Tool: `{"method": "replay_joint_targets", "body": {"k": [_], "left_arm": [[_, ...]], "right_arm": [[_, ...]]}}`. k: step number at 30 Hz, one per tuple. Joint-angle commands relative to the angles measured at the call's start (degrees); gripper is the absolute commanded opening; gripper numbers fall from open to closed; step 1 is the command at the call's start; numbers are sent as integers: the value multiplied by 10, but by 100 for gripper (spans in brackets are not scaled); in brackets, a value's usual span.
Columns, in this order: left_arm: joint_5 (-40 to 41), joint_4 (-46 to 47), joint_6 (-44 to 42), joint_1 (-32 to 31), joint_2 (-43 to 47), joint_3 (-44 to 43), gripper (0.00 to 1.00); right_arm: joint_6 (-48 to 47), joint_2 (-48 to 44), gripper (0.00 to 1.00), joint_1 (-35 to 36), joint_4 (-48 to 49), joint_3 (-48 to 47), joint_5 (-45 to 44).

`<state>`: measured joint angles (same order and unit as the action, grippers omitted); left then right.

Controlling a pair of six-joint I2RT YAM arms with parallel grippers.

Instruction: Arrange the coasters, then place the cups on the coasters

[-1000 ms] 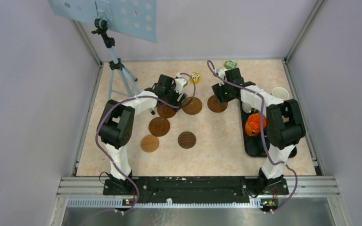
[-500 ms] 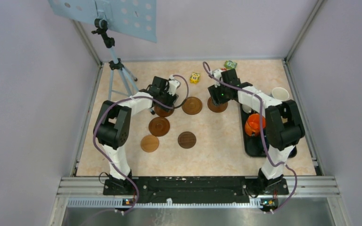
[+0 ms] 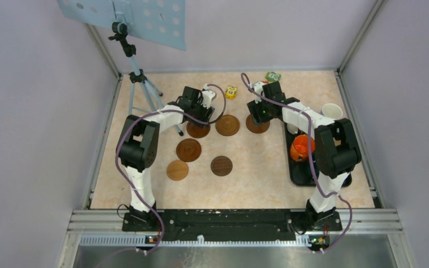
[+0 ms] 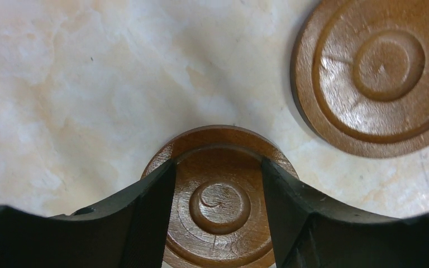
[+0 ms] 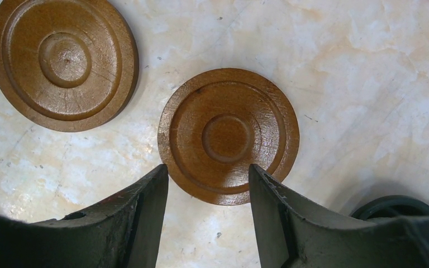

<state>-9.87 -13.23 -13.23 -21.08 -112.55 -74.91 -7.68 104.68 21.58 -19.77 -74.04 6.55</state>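
Six round, ring-grooved brown coasters (image 3: 222,165) lie flat on the tabletop (image 3: 257,167). The left gripper (image 4: 218,164) has its fingertips over one, though I cannot tell whether it is pinching it; the right gripper (image 5: 208,170) hangs spread.

6 round brown wooden coasters (image 3: 189,149), each turned with concentric rings, lie flat on the table (image 3: 257,178), none touching. 3 form a far row: the left coaster (image 4: 219,206), the middle coaster (image 3: 227,125) and the right coaster (image 5: 228,135). 3 lie nearer in a loose cluster, the darkest coaster (image 3: 221,165) rightmost. The orange cup (image 3: 300,148) sits at the right; the white cup (image 3: 332,111) stands upright farther back.
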Motion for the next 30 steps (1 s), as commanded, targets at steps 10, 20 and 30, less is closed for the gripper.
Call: {"method": "replay_joint_targets", "body": {"k": [10,20,30], "left_arm": [[18,-23,-14,28,-73,-64,63],[22,-28,-27,42,-33,-35,63],[-11,-29,-22,41,-3,-23,72]], "right_arm": [[-4,-9,54,-5,5,-16,-3],[-8,-14,54,-5,-5,-22,5],[-10,-18,54,-5,-13,-27,12]]}}
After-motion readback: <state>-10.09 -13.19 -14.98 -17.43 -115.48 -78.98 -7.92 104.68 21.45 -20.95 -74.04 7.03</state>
